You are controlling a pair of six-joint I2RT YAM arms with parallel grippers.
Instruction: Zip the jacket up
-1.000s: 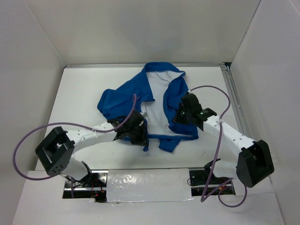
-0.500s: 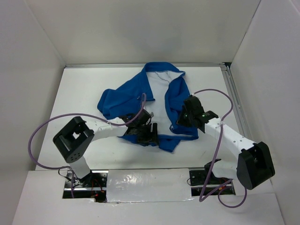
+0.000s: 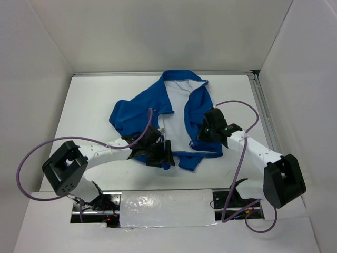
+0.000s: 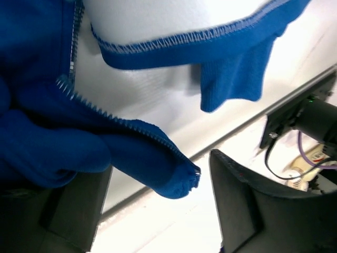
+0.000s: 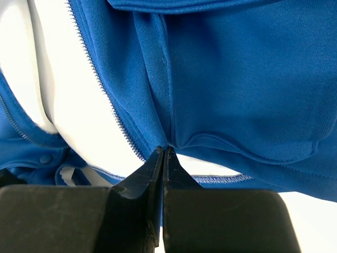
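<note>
Jacket (image 3: 131, 110): light, floppy, slips easily; take it at the zipper tape (image 4: 131, 126) hem corner, 6 o'clock. Left hand (image 4: 158, 208) apart around it, right hand (image 5: 163, 153) pinching jacket fabric.

The white table (image 3: 89, 105) carries the blue jacket (image 3: 131, 113), lying open with its white lining up

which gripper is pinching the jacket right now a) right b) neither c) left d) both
a: the right gripper is shut with the jacket fabric puckered at its tips, while the left gripper is open, with the zipper edge lying loose in its gap.
</note>
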